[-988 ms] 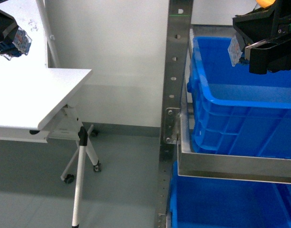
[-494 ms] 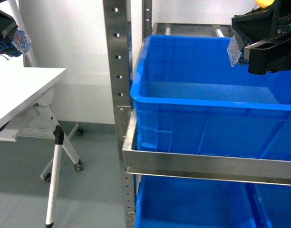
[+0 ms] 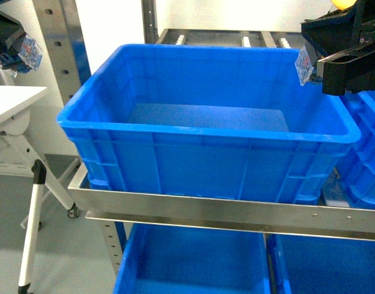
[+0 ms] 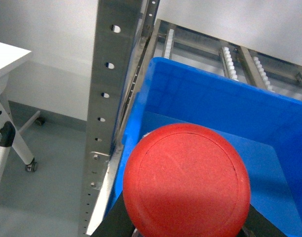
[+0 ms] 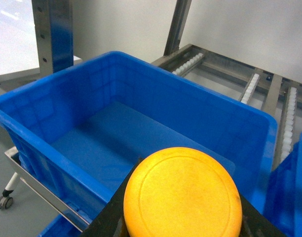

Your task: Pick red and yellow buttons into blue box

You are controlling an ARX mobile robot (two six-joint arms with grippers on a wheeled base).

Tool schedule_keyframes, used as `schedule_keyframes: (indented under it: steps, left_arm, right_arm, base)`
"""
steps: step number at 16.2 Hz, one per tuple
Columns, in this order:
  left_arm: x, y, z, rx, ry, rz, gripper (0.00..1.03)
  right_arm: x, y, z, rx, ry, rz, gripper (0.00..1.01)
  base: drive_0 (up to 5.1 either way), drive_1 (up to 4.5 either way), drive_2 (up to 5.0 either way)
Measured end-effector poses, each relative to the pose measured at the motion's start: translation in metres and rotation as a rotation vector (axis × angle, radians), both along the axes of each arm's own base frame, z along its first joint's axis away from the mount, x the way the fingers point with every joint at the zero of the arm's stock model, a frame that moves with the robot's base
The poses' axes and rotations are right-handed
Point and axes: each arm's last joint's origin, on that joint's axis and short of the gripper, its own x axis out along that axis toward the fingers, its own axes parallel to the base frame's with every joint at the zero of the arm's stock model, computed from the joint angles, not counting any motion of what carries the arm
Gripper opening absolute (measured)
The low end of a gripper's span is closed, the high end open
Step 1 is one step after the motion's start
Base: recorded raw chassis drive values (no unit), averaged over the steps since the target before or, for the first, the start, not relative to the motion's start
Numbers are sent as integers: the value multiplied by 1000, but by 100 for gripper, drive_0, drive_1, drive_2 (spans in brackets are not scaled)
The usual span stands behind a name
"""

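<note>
The blue box [image 3: 200, 131] stands on a steel shelf in the middle of the head view, and nothing lies in it. My left gripper [image 3: 17, 48] hangs at the top left, outside the box's left wall, shut on the red button [image 4: 186, 182]. Only that button's clear base [image 3: 30, 50] shows in the head view. My right gripper [image 3: 317, 64] hovers over the box's right rim, shut on the yellow button [image 5: 181, 195]. Its cap [image 3: 342, 3] peeks in at the top edge. Both wrist views look down past the caps into the blue box [image 4: 215, 98] [image 5: 82, 94].
A steel rack frame [image 3: 200, 212] carries the box, with an upright post [image 3: 56, 37] at its left. More blue crates sit below [image 3: 193, 263] and to the right [image 3: 366, 153]. A white folding table [image 3: 10, 101] stands at the left. Roller rails [image 5: 252, 86] run behind the box.
The head view has swung so the rack and blue box slid from the right edge to the centre. Both grippers kept their place in view, still holding their buttons.
</note>
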Motion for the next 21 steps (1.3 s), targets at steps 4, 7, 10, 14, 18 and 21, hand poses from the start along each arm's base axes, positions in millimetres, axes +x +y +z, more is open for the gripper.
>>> schedule_keyframes:
  steps: [4,7,10,14,18,21]
  left_arm:
    - [0,0,0,0,2,0,24]
    - [0,0,1,-1,-3,0,24]
    - [0,0,0,0,5,0,24]
    - [0,0,0,0,-3,0,24]
    - [0,0,0,0,-2,0,24]
    - [0,0,0,0,-2,0,24]
  right_arm:
    - [0,0,0,0,0,-2,29]
    - [0,0,1,2,-6,-1,29]
    - [0,0,0,-1,3,0,29]
    - [0,0,1,1,-3,-1,29]
    - [0,0,0,0,0,-1,29]
    - [0,0,0,0,0,-1,29]
  base:
    - [495,-241,-241]
    - [495,-241,-241]
    - [505,-231,-231]
    - [497,-240,-240]
    - [490,-247,-247]
    - [495,-241,-241]
